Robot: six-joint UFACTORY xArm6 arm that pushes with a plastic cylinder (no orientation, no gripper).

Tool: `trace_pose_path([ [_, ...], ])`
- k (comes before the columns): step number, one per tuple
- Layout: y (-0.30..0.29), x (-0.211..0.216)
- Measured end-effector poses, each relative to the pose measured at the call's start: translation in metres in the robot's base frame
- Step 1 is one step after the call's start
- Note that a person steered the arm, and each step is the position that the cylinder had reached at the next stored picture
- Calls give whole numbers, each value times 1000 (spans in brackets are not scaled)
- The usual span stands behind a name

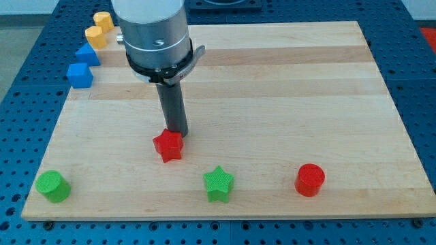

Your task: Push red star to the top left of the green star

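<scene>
The arm shows as a broad cylindrical housing in brushed silver-grey metal, its upper part paler and smoother. A small dark dot, perhaps a screw, marks its front face. Below it runs a black ring-shaped collar, with thin metal brackets jutting out at its left and right sides. Under the collar sits a short black mounting piece with a pale fastener showing. From there a straight dark grey rod drops down, round in section and matt, ending in my tip, blunt and flat
</scene>
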State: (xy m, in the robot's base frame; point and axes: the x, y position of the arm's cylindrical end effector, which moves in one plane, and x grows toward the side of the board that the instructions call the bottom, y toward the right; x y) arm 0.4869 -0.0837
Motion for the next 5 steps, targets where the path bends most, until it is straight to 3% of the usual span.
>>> trace_pose_path([
  [4,3,24],
  [5,31,20],
])
